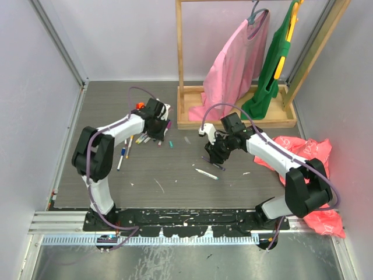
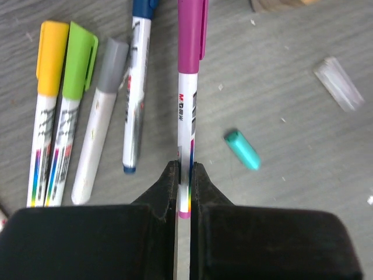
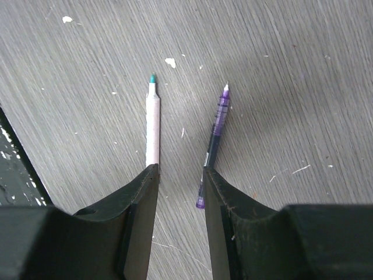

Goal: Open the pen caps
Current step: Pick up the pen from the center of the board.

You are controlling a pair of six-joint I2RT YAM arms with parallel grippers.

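My left gripper [image 2: 185, 170] is shut on the rear end of a white pen [image 2: 186, 116] with a magenta cap [image 2: 191, 35] on its far end. Beside it lie pens with a yellow cap [image 2: 51, 55] and a green cap [image 2: 78, 58], a grey pen [image 2: 99, 128] and a blue pen [image 2: 135, 87]. A loose teal cap [image 2: 242, 149] lies to the right. My right gripper [image 3: 180, 175] is open and empty, low over an uncapped white pen with a teal tip [image 3: 152, 122] and an uncapped purple pen [image 3: 214, 140]. In the top view the left gripper [image 1: 158, 133] is over the pen pile and the right gripper [image 1: 213, 153] is mid-table.
A clear cap [image 2: 339, 83] lies far right in the left wrist view. A wooden rack [image 1: 233, 119] with a pink garment [image 1: 236, 64] and a green garment [image 1: 274, 64] stands at the back. A red bag [image 1: 309, 154] lies at the right. One pen [image 1: 122, 158] lies apart on the left.
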